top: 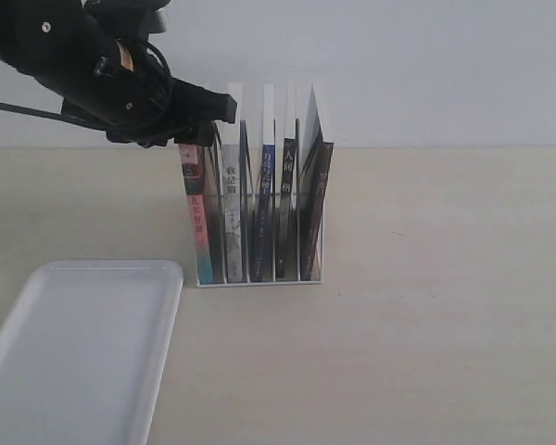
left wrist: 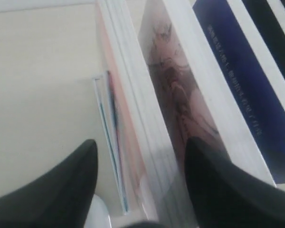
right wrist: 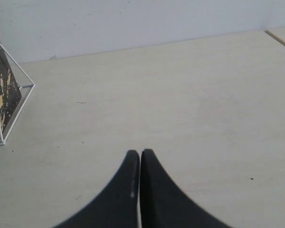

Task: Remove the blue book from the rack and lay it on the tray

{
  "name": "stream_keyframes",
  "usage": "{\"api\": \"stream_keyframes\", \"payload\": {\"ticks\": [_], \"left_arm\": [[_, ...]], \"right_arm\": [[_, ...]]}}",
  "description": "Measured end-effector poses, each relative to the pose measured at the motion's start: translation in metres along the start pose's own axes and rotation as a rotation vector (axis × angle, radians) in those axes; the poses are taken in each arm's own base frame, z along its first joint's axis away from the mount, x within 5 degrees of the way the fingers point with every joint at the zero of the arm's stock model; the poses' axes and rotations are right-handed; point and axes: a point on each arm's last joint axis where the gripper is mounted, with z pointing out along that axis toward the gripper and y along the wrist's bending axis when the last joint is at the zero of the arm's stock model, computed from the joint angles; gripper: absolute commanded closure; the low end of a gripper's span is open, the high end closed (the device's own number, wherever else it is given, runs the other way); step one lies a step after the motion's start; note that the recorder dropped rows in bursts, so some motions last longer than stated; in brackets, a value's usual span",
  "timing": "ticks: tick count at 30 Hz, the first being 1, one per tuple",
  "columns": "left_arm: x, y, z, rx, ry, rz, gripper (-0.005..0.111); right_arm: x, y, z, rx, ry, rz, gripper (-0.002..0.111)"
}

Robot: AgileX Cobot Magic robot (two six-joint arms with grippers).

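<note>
Pale wood counter (top: 426, 324), plain white wall behind.

Exterior view: the rack (top: 259, 283) stands mid-counter with five books upright, spines toward the camera. Third slot from the left holds the blue book (top: 267, 195), long axis vertical, covers running away from the camera. At the book tops hangs the left claw (top: 222, 107), over the pink-spined book (top: 196, 213) and the white-grey book (top: 232, 199), with the blue book two slots right of the pink-spined one. Whether it touches the page tops or hangs just above them, I cannot tell from here. The tray (top: 74, 371) lies flat in front and to the left, apart from the rack. No right arm in this view; the left is clearly nearer.

Left wrist view: claw wide. Its fingers (left wrist: 61, 190) straddle the pink-spined book's pages and the white-grey book's cover, gripping nothing. The blue book (left wrist: 242, 71) lies outside the finger on the white-grey book's side. Judgement: no sideways shift is needed before closing on the pink-spined book. In the way of the blue book are the white-grey book tight on one side and a black-spined book (top: 288, 199) on the other, with little gap for a finger.

Right wrist view: the right claw (right wrist: 140, 156) is pressed shut, holding nothing, over the counter. The rack's end and a dark speckled book (right wrist: 2, 95) are in sight, well apart.
</note>
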Motion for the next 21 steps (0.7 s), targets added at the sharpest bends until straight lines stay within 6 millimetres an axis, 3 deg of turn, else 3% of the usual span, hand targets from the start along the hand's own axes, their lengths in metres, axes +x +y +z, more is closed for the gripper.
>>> {"api": "stream_keyframes", "payload": {"ticks": [11, 21], "left_arm": [[0.003, 0.0, 0.008, -0.005, 0.02, -0.002, 0.056], [0.005, 0.0, 0.01, -0.005, 0.029, -0.01, 0.095]], "right_arm": [[0.0, 0.0, 0.0, 0.0, 0.0, 0.0, 0.108], [0.0, 0.0, 0.0, 0.0, 0.0, 0.0, 0.108]]}}
